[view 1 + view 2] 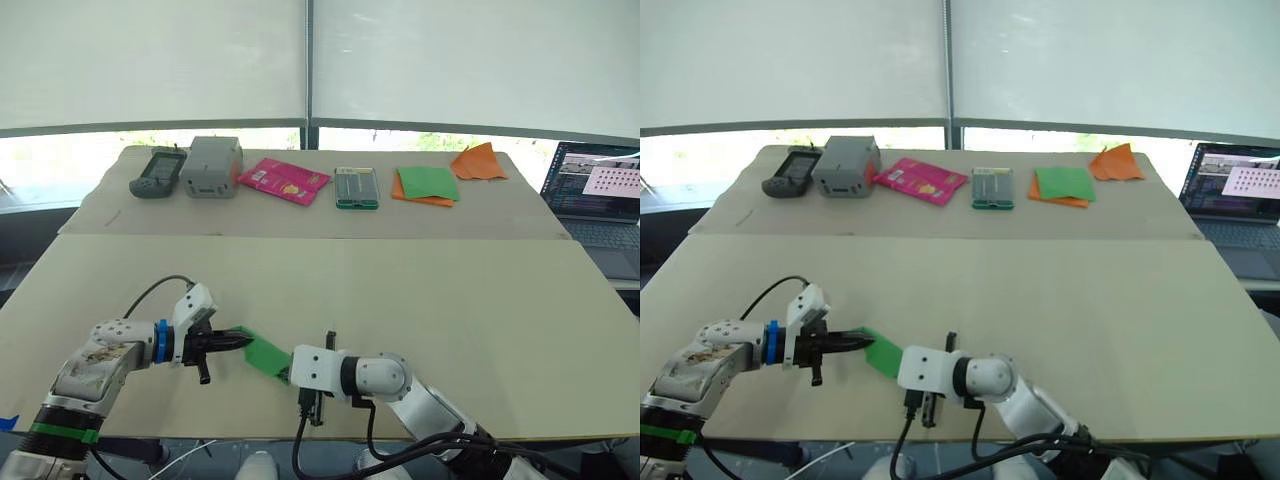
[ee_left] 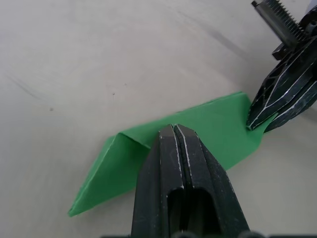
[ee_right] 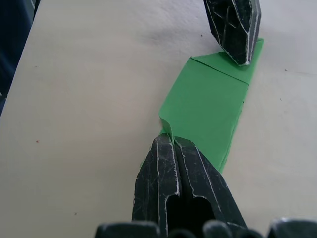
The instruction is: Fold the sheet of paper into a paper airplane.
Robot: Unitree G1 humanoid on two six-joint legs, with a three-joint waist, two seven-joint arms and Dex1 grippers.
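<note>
Left wrist view: my left claw (image 2: 174,130) has its fingers pressed together, tips down on the folded sheet of paper (image 2: 163,148), pinning one end. Right claw (image 3: 173,141) is also closed tight, tips on the opposite end of the same green strip. I can't tell if either actually pinches an edge or just presses. Paper lies flat on the near tabletop (image 1: 420,310), close to the front edge, between both claws. Far side: green-and-orange stack (image 1: 426,185), orange pointed piece (image 1: 478,162), pink packet (image 1: 284,180), grey box (image 1: 211,167). Laptop (image 1: 598,205) at right.
</note>
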